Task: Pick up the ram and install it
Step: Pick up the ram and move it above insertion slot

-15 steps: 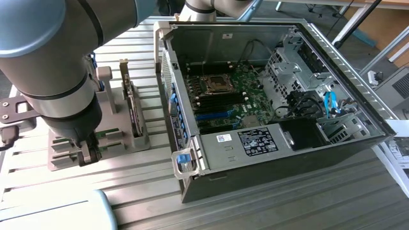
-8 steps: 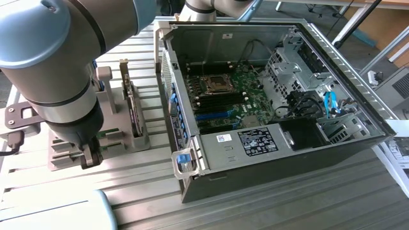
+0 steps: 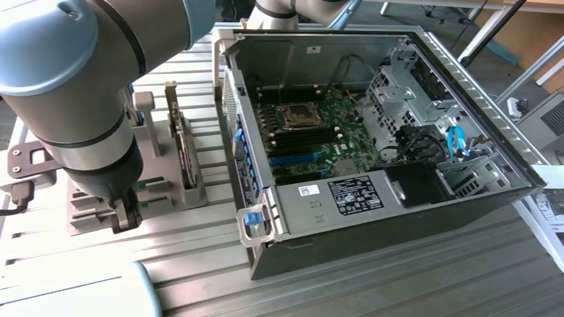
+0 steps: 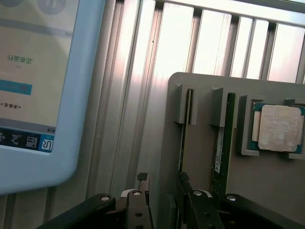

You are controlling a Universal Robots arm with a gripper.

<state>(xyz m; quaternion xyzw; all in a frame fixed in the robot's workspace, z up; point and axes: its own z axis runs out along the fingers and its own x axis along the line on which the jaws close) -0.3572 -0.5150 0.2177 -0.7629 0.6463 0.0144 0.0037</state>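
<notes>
A grey holder (image 4: 200, 162) carries two thin ram sticks standing on edge in its slots: a dark one (image 4: 184, 133) and a green one with a white label (image 4: 219, 145). My gripper (image 4: 163, 183) hangs just above the holder's edge, open, with nothing between its fingers. One fingertip (image 4: 183, 177) sits right at the end of the dark stick, the other (image 4: 142, 177) is off the holder over the table. In the exterior view the gripper (image 3: 126, 214) is low over the holder (image 3: 172, 191), to the left of the open computer case (image 3: 370, 218), whose motherboard (image 3: 308, 132) lies exposed.
A square silver processor chip (image 4: 279, 128) rests in a pocket of the holder beside the sticks. An expansion card (image 3: 181, 155) stands upright on the holder. A tablet with a light frame (image 4: 57, 157) lies on the slatted metal table (image 4: 143, 86) close to the gripper.
</notes>
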